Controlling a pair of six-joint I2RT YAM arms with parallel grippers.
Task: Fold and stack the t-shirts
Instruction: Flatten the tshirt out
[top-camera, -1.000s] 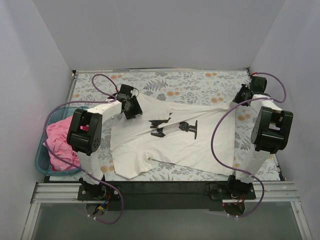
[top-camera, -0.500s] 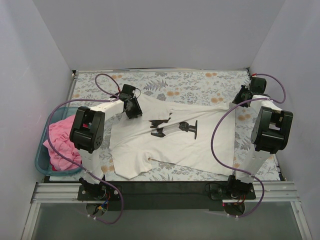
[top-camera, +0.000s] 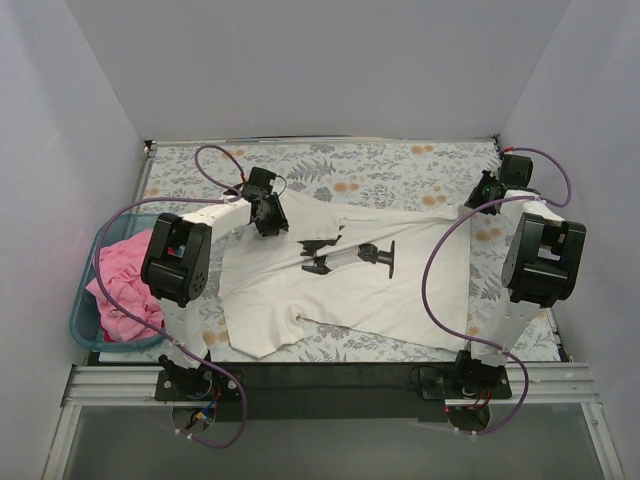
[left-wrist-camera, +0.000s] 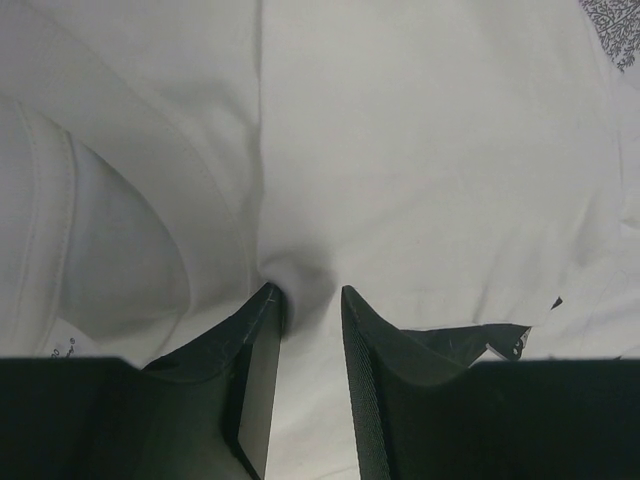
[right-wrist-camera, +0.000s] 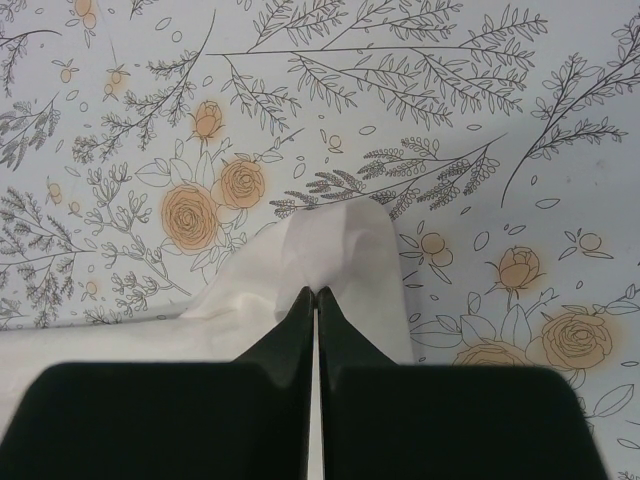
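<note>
White t-shirt (top-camera: 350, 290) (pinched), right end effector

No word, brand, number or sign can be read in any view. The white t-shirt (top-camera: 350, 295) carries a black printed graphic (top-camera: 350, 255) toward 12 o'clock from its middle, too small to tell whether it includes letters. In the left wrist view, tiny dark marks (left-wrist-camera: 62, 348) at 8 o'clock on the fabric are illegible.

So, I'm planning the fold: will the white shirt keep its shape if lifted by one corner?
Probably not: the shirt puckers at the left hand, so it likely droops. Its corner tents at the right hand, suggesting thin, light fabric.
</note>
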